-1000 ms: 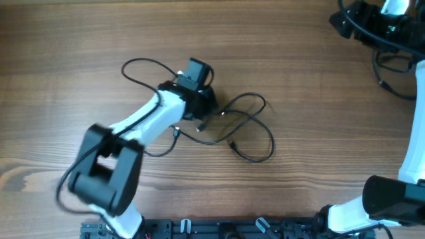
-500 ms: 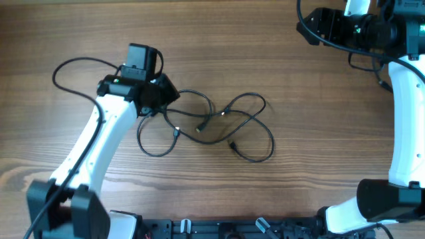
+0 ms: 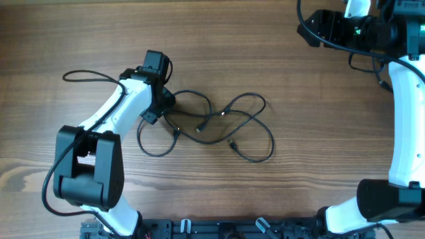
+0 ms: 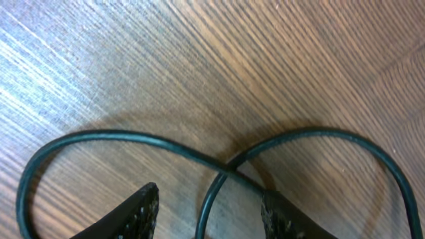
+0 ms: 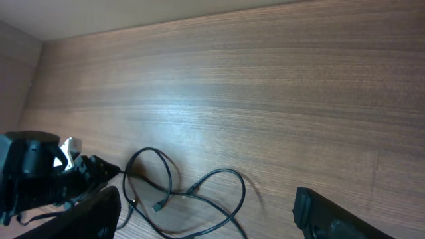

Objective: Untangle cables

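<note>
The cables [image 3: 222,126] lie in loose black loops with small plug ends at the table's middle. They also show in the right wrist view [image 5: 179,189]. My left gripper [image 3: 163,109] is low at the loops' left end. In the left wrist view its open fingers [image 4: 211,216] straddle one cable strand [image 4: 206,206] where two strands cross. My right gripper [image 5: 206,219] is open and empty, held high at the far right corner, away from the cables.
The left arm's own thicker black cable [image 3: 86,75] arcs over the table to the left. The right arm [image 3: 405,99] runs along the right edge. A dark rail [image 3: 219,229] lines the front edge. The table is bare wood [image 3: 299,186].
My left gripper has moved left and now sits at the loops' left end. One second ago it was over the tangle. The right arm swung left, then held still.
</note>
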